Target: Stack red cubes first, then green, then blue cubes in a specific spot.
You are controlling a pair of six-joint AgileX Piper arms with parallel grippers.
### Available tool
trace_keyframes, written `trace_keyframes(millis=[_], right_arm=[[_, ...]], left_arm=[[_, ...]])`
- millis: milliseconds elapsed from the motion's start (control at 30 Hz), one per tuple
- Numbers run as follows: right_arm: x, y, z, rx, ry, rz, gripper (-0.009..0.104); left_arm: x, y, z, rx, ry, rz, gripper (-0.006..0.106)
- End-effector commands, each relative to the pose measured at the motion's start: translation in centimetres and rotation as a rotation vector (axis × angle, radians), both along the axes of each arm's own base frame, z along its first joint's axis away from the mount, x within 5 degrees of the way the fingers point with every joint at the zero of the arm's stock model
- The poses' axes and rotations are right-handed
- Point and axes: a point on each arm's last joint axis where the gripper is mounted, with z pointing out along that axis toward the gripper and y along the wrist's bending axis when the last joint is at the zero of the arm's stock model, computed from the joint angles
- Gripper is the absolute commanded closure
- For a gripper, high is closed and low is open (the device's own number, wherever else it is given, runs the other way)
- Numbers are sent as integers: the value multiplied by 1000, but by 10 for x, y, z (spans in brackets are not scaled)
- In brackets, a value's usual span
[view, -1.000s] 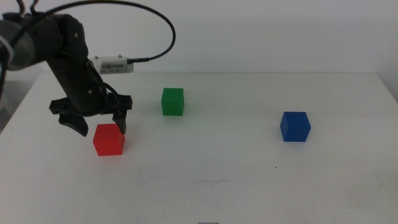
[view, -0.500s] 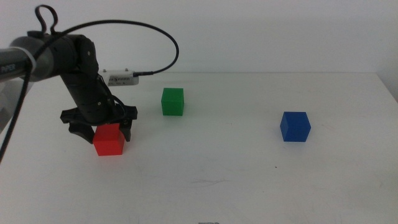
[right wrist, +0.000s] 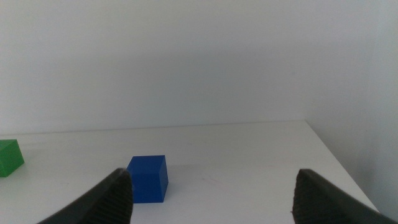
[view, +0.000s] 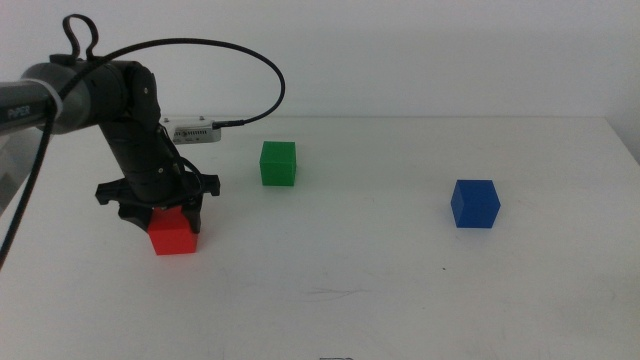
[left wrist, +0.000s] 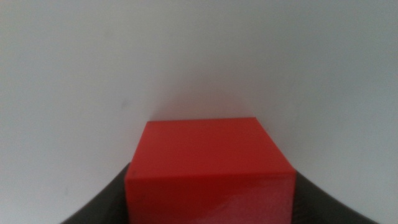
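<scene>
The red cube (view: 173, 232) sits on the white table at the left. My left gripper (view: 163, 213) is lowered over it with its jaws closed on it, one on each side. In the left wrist view the red cube (left wrist: 208, 168) fills the gap in the left gripper (left wrist: 208, 199). The green cube (view: 278, 163) stands behind and to the right of it. The blue cube (view: 474, 203) stands alone at the right. My right gripper (right wrist: 208, 180) is open and empty, out of the middle view, looking at the blue cube (right wrist: 148, 178).
The left arm's black cable (view: 250, 40) arcs above the table's back left, over a white connector (view: 190, 130). The table's far edge (view: 400, 116) meets a white wall. The green cube's corner also shows in the right wrist view (right wrist: 10, 157).
My left gripper has moved down and a little toward the red cube, from above and behind it to straddling it. The red cube has shifted slightly toward the front; the green and blue cubes have not moved.
</scene>
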Motion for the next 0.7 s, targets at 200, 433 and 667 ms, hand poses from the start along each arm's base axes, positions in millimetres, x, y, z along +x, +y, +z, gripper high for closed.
trace_keyframes(millis=[200,433,667], right_arm=[[0,-1,12,-20,-77,-17,29],[0,-1,12,-20,-77,-17,29],[0,-1,12,-20,-77,-17,29]], left_arm=[[-33,-43,81,22,-120,24,102],[-66,-108,89,-50,-71,56,102],[-79,-163,75,-85,-69,21,102]])
